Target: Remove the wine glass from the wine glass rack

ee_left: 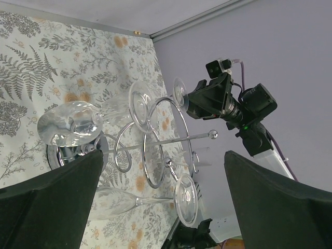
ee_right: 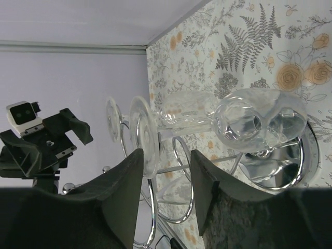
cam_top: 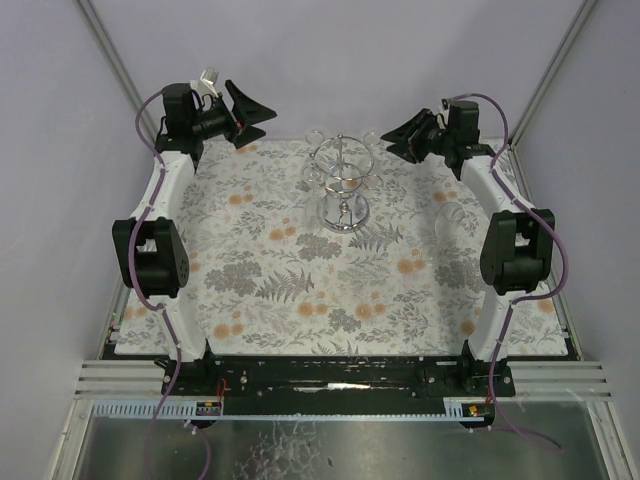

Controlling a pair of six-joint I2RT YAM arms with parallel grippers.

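Note:
The chrome wine glass rack (cam_top: 342, 182) stands on its mirrored base at the back middle of the table. Several clear wine glasses hang upside down from its rings. In the left wrist view the rack (ee_left: 155, 150) carries one glass (ee_left: 70, 124) above and another (ee_left: 129, 202) below. My left gripper (cam_top: 262, 122) is open, left of the rack and apart from it, empty (ee_left: 166, 207). My right gripper (cam_top: 392, 142) is open on the rack's right (ee_right: 166, 192). A hanging glass (ee_right: 249, 122) has its foot (ee_right: 144, 137) just above one fingertip; I cannot tell whether they touch.
A floral cloth (cam_top: 300, 290) covers the table. A faint clear glass shape (cam_top: 455, 213) shows on the cloth by the right arm's elbow. Pale lavender walls close off the back and sides. Both arm bases sit at the near edge.

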